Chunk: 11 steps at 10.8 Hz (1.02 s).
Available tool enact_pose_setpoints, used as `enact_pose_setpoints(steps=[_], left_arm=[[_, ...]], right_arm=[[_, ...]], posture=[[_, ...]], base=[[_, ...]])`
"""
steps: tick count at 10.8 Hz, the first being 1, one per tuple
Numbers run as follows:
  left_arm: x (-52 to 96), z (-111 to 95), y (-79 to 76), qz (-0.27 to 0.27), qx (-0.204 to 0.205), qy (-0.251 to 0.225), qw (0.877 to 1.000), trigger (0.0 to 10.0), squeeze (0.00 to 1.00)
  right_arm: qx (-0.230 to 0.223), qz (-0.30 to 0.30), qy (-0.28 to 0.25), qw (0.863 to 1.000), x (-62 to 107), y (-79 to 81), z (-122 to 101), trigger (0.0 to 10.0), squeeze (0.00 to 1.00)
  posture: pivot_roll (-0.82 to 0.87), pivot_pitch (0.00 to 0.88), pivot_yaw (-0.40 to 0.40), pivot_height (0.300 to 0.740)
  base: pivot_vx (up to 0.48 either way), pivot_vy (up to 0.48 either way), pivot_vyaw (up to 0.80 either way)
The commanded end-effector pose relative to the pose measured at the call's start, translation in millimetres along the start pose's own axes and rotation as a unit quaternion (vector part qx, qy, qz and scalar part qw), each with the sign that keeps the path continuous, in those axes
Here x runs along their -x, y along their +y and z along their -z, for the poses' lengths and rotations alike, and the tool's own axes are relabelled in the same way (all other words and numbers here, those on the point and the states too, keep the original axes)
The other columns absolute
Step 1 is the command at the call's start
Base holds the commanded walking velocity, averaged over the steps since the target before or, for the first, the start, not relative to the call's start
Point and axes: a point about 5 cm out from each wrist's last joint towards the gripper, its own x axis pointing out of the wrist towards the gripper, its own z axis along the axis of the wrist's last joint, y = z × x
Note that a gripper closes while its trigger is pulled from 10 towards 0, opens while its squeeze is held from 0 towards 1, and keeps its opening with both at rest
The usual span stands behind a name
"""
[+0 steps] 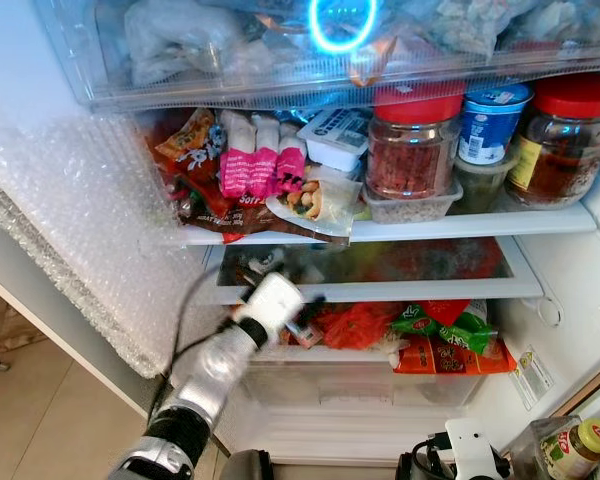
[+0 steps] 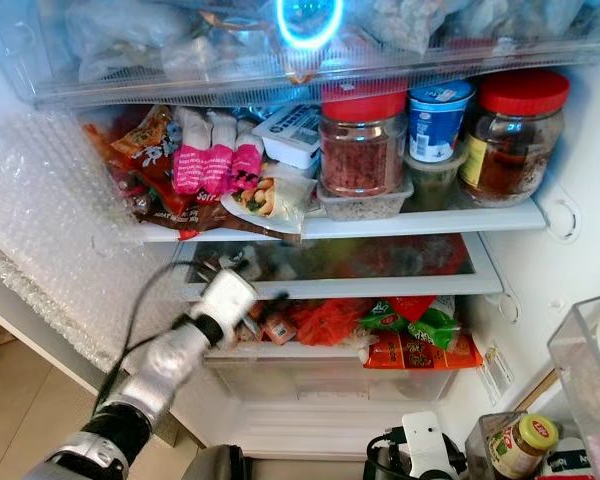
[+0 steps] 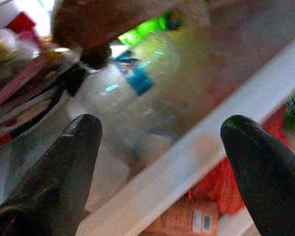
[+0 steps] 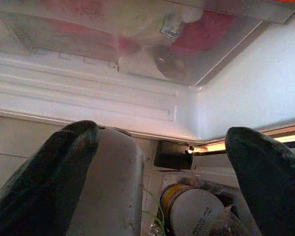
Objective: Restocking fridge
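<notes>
Left gripper (image 1: 305, 312) reaches into the open fridge at the front left of the lower glass shelf (image 1: 380, 290), its two black fingers (image 3: 71, 162) spread wide with nothing between them; in its wrist view a blurred clear plastic bottle (image 3: 137, 93) with a blue label lies on that shelf just beyond the fingertips. On the upper shelf (image 1: 460, 225), going from its left end, sit a heap of snack packets (image 1: 195, 165), three pink-wrapped packs (image 1: 260, 165) standing side by side, a packet with food pictured on it, a white tub (image 1: 335, 135), then two red-lidded glass jars (image 1: 415, 140) with one blue-lidded tub (image 1: 493, 120) between them. Below the lower shelf, red, orange and green packets (image 1: 420, 335) lie crowded together. Right gripper (image 4: 160, 172) hangs low before the fridge's base, fingers wide apart and empty, to the left of a yellow-lidded jar (image 1: 580, 445) near the bottom right corner.
</notes>
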Motion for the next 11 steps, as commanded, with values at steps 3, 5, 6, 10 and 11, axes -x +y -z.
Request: enact_pose_setpoints(steps=[3,5,6,10,11], left_arm=[[21.9,5.3,8.4,-0.090,0.077,-0.005,0.993,10.0,0.00],[37.7,1.2,1.6,-0.120,0.094,-0.010,0.988,10.0,0.00],[46.8,-1.2,-2.6,-0.123,0.079,-0.008,0.989,10.0,0.00],[50.2,-7.4,1.7,-0.148,0.069,0.006,0.987,10.0,0.00],[50.2,-8.6,1.5,-0.149,0.067,0.009,0.987,10.0,0.00]], right_arm=[[0.022,-0.031,0.116,0.993,16.3,12.8,52.6,10.0,0.00],[0.027,-0.030,0.116,0.992,15.6,10.0,51.6,10.0,0.00],[0.028,-0.030,0.116,0.992,15.4,8.9,51.1,10.0,0.00],[0.031,-0.034,0.115,0.992,14.3,8.9,49.0,10.0,0.00],[0.031,-0.034,0.115,0.992,14.1,9.0,48.5,10.0,0.00]], posture=[[-0.02,0.000,0.075,0.591],[-0.01,0.000,0.063,0.591],[-0.01,0.000,0.059,0.591],[0.00,0.000,0.053,0.591],[-0.01,0.000,0.047,0.591]], base=[[0.000,0.000,0.00],[0.000,0.000,0.00],[0.000,0.000,0.00],[-0.200,0.000,0.00],[-0.270,0.000,0.00]])
